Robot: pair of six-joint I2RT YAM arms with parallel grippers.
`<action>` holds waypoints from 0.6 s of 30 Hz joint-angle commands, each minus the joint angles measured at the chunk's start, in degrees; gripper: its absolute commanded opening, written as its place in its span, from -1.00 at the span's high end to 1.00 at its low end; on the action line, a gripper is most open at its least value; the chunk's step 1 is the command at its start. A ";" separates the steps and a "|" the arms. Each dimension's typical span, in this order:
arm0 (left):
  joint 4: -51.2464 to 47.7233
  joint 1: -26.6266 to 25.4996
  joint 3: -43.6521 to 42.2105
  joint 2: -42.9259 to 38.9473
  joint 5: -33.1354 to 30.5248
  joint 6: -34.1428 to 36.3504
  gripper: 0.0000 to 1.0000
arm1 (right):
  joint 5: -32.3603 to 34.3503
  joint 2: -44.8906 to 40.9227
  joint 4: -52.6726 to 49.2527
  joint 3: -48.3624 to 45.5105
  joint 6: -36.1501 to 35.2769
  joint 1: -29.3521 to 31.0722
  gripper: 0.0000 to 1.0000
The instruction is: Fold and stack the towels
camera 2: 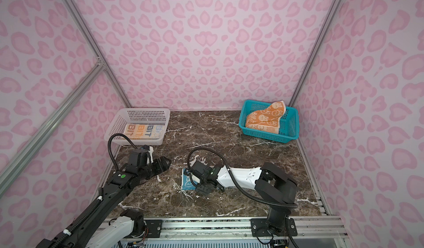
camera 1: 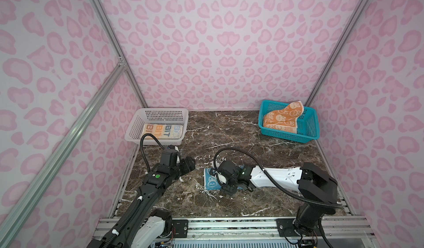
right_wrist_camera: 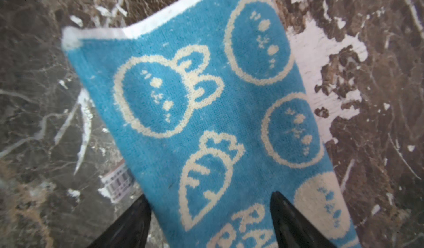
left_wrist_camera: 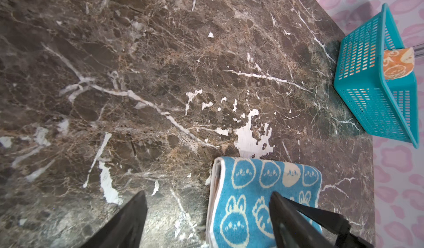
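Your right gripper (right_wrist_camera: 210, 195), jaws released, over the folded blue towel (right_wrist_camera: 206, 111) on the table (camera 1: 229, 132).
Your left gripper (left_wrist_camera: 207, 194), spread open, hangs just left of that towel; beyond it, the cream towel (camera 1: 163, 131) lies folded in the white basket (camera 1: 137, 125) leftward, the orange towel (camera 1: 283, 117) slumps in the teal basket (camera 1: 307, 127) rightward.
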 commanded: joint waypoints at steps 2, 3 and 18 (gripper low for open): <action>1.25 0.89 -1.01 -0.02 1.97 -0.76 -0.72 | -0.49 2.88 0.87 1.39 -2.73 0.12 -0.60; 1.40 0.94 -1.21 0.22 2.11 -0.76 -0.72 | -0.60 3.53 0.90 1.58 -2.84 0.12 -0.60; 4.92 0.99 -2.47 5.73 11.67 -1.58 -0.71 | -8.17 7.50 -0.53 1.67 -1.12 -4.69 0.15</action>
